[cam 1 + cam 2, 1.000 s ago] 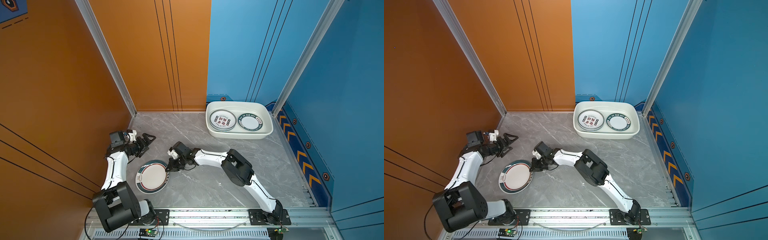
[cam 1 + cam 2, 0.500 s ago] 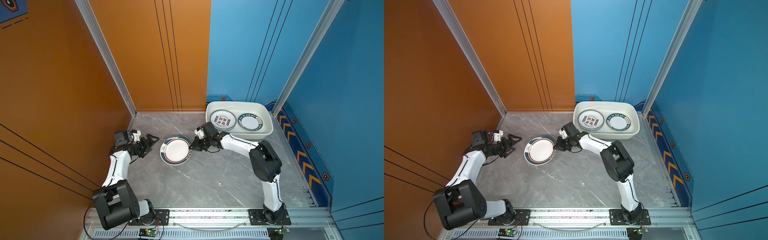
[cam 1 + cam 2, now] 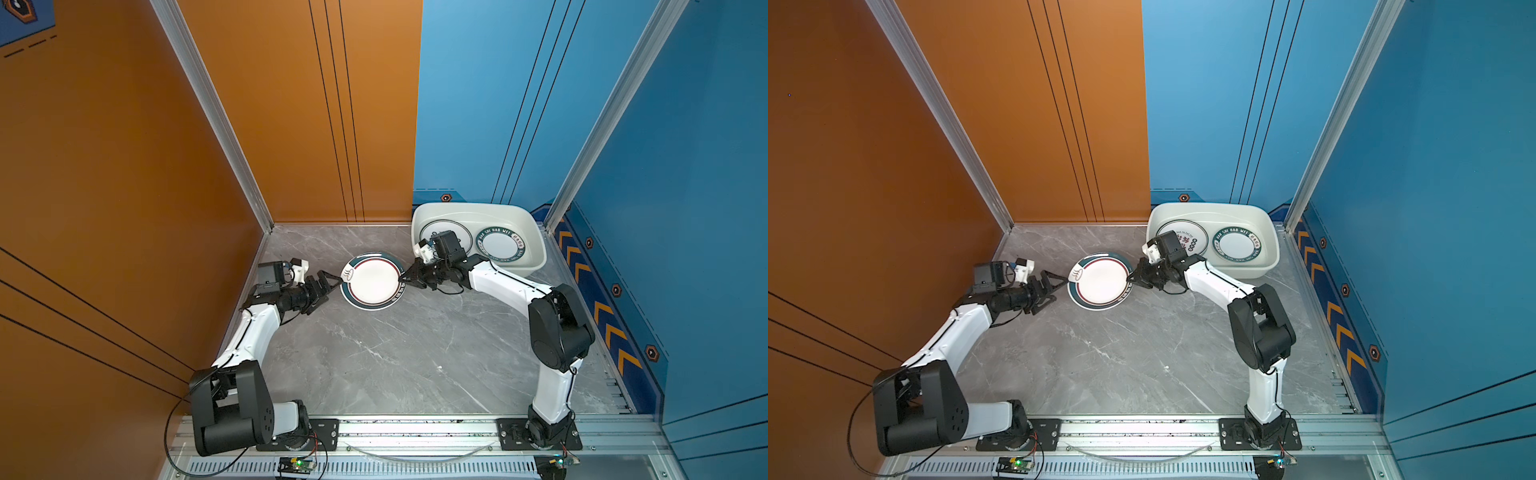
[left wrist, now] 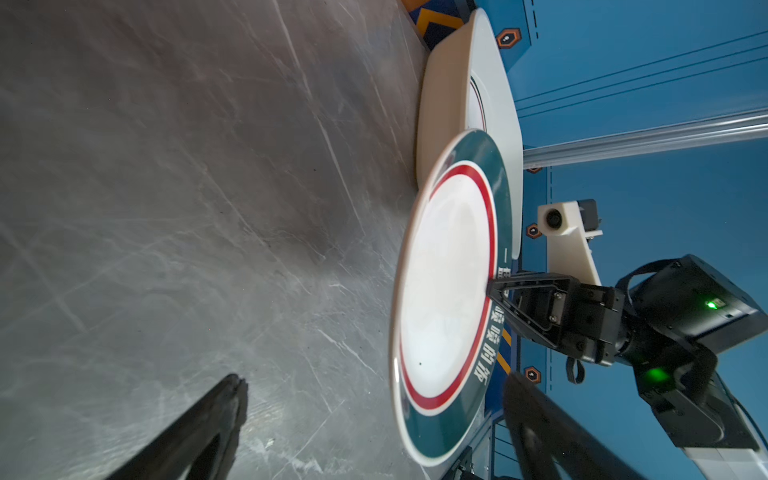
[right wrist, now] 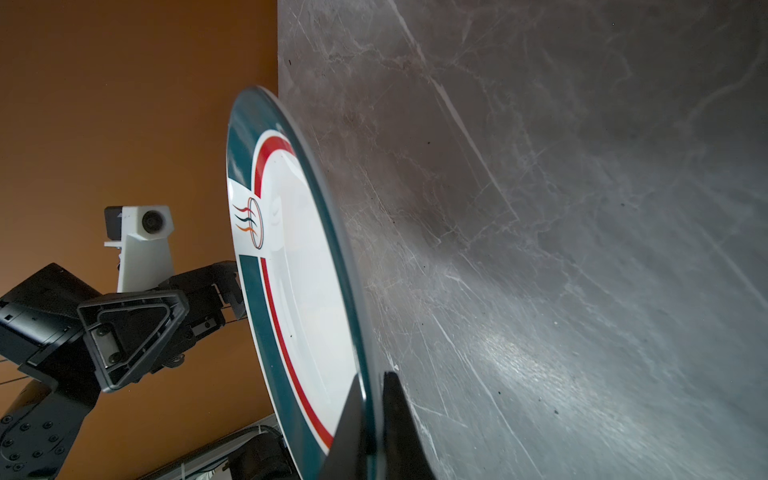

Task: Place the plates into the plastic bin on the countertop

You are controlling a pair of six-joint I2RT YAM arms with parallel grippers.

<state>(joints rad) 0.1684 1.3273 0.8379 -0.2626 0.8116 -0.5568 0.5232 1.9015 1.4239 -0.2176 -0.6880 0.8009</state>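
One grey countertop is seen, with a white bin at its far corner. Two plates are laid side by side in the bin; any under them cannot be told. A third plate, green-rimmed, is held up near the bin but not yet in it. Its edge is pinched by the closed right gripper. The left gripper is spread wide by the other edge, with nothing held
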